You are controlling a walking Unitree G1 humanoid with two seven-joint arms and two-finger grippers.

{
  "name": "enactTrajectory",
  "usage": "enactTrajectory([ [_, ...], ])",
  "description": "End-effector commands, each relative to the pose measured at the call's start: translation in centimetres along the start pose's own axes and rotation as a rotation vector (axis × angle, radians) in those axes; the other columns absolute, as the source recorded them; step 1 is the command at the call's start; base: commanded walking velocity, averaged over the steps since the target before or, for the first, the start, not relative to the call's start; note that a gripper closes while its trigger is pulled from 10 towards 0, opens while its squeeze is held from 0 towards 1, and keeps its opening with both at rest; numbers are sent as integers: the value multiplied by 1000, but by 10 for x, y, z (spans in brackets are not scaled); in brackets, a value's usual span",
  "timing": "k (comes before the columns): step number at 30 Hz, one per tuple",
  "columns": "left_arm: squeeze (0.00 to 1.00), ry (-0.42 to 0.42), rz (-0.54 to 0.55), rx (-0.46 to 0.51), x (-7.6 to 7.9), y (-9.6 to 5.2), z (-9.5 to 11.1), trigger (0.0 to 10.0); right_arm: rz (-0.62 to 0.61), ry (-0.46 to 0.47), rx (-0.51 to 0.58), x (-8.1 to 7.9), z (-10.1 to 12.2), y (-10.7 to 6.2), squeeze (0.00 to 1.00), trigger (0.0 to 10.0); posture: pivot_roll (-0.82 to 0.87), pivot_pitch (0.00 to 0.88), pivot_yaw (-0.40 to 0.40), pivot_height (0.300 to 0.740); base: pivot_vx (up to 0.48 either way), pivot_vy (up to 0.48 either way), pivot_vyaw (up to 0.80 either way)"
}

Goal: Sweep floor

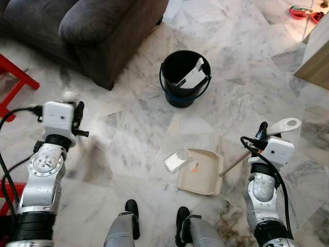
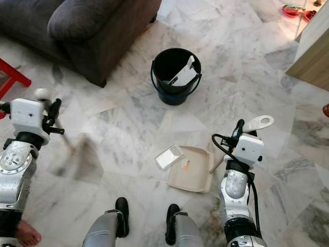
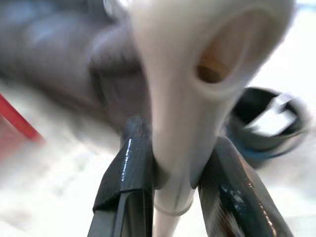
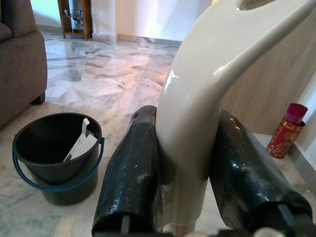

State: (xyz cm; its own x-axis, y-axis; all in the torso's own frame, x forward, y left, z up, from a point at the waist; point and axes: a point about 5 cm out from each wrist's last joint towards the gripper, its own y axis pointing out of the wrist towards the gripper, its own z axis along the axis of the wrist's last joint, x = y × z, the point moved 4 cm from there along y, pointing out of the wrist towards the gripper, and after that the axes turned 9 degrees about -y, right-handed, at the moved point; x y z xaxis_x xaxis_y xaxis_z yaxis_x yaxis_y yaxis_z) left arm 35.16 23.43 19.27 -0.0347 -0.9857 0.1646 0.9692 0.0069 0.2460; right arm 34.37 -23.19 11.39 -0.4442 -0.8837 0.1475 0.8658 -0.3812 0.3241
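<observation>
A beige dustpan (image 1: 201,175) lies on the marble floor before my feet. A clear plastic box (image 1: 178,158) rests at its mouth, and a small orange scrap (image 1: 194,167) lies in it. The pan's long stick rises to a white handle (image 4: 197,123), on which my right gripper (image 1: 263,131) is shut. My left gripper (image 1: 77,119) is shut on the white broom handle (image 3: 182,123). The broom's lower end is a grey blur (image 2: 77,159) on the floor at the left. A black bucket (image 1: 167,77) with a white carton (image 1: 193,74) inside stands beyond the dustpan.
A grey sofa (image 1: 87,31) fills the far left, with a red frame (image 1: 13,77) beside it. A wooden cabinet (image 1: 316,56) stands at the right, red dishes (image 1: 300,11) behind it. A red can (image 4: 284,133) stands by the wall. A person's bare foot (image 2: 25,234) is near my left arm.
</observation>
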Motion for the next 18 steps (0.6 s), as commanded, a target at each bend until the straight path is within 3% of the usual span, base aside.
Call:
enactTrajectory([
  [1,0,-120,-22,5,6,-2,1,10000,23,-32,-81,1,-19,-13,0,10000,166,415,-30,740,0,0,0],
  [6,0,-158,-59,-5,14,0,-1,10000,24,-28,-82,1,-19,-13,0,10000,164,417,-27,740,0,0,0],
  [11,0,-371,-178,-74,38,-1,-7,10000,20,-30,-85,3,-20,-15,0,10000,163,418,-25,740,0,0,0],
  [18,0,-498,-255,-61,52,-1,-1,10000,21,-27,-87,2,-20,-15,0,10000,163,417,-22,740,0,0,0],
])
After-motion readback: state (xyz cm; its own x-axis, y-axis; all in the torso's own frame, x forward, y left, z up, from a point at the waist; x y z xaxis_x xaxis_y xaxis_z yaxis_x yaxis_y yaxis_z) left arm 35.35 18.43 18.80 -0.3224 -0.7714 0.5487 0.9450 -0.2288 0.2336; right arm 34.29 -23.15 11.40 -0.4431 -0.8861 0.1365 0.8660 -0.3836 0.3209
